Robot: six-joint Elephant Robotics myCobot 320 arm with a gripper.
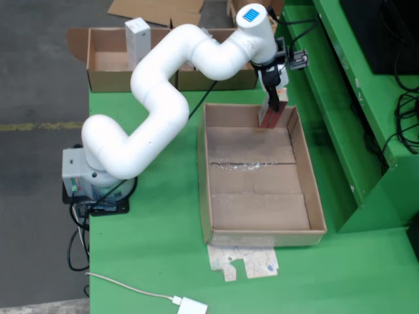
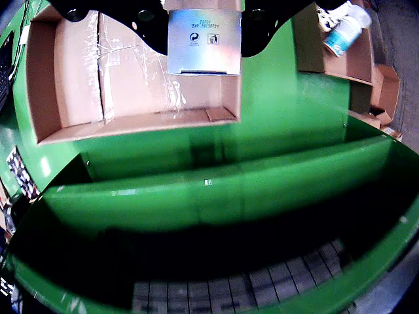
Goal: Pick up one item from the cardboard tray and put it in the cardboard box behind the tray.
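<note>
Carton (image 2: pixel 203 40), a small silver printed pack at the upper right of the tray (image 1: pixel 213 226) in the view from above, sits clamped between my black fingers (image 2: pixel 145 26); I judge it light, stiff-walled yet crushable, best held across its flat faces.

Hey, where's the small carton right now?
In the view from above, the small carton hangs in the gripper over the cardboard tray's far right corner.

A green table (image 1: pixel 157 261) carries the cardboard tray (image 1: pixel 204 176) and box (image 1: pixel 108 80).
</note>
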